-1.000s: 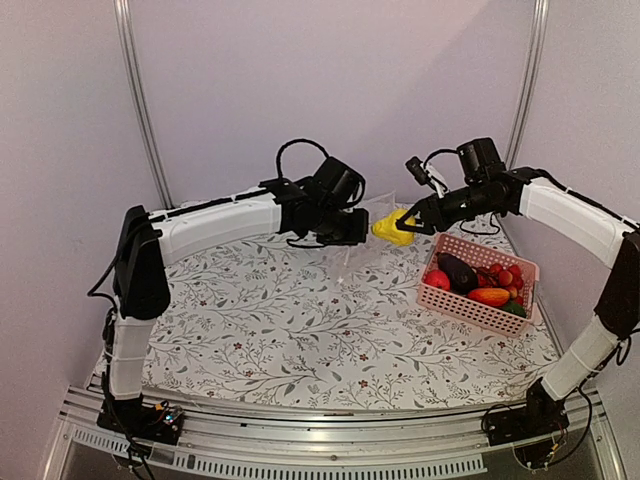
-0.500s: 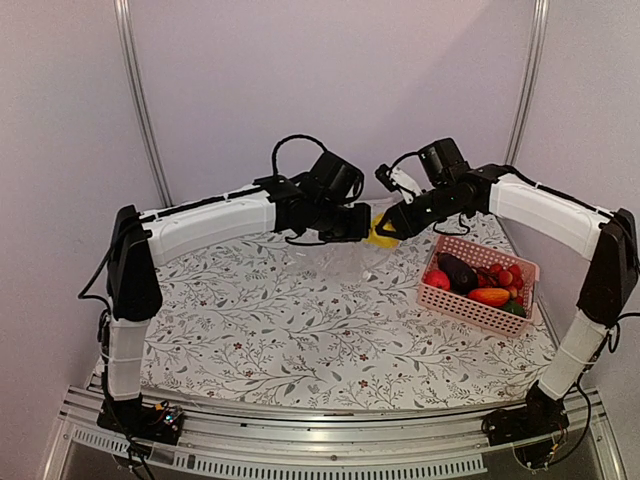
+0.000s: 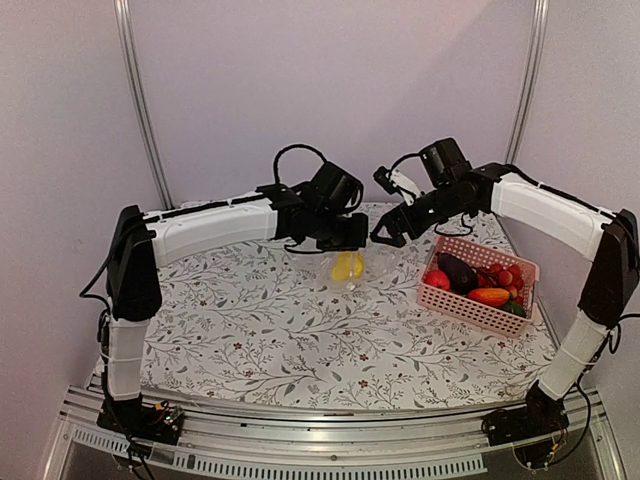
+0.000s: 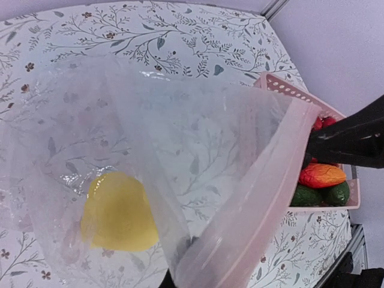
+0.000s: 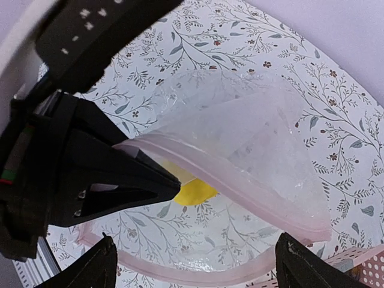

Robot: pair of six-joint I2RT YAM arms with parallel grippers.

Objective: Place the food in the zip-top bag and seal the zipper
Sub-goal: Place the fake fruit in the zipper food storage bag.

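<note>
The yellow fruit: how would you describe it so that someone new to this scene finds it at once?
Look at the flowered table, near its middle back, where the left pincer holds up a clear bag. The yellow fruit lies at the bottom of that bag. It is the only food outside the pink basket, and the only yellow piece.

The top external view sits high behind the arms (image 3: 210,225) and faces the back wall (image 3: 330,80), far enough off to take in the whole table (image 3: 250,330); the left wrist view looks down at close range into the zip-top bag (image 4: 198,132), with the pink basket (image 4: 288,89) at its right edge; the right wrist view looks down on the same bag mouth from the opposite side, equally near; all three share the bag and the yellow lemon-like food (image 4: 117,213) inside it.
</note>
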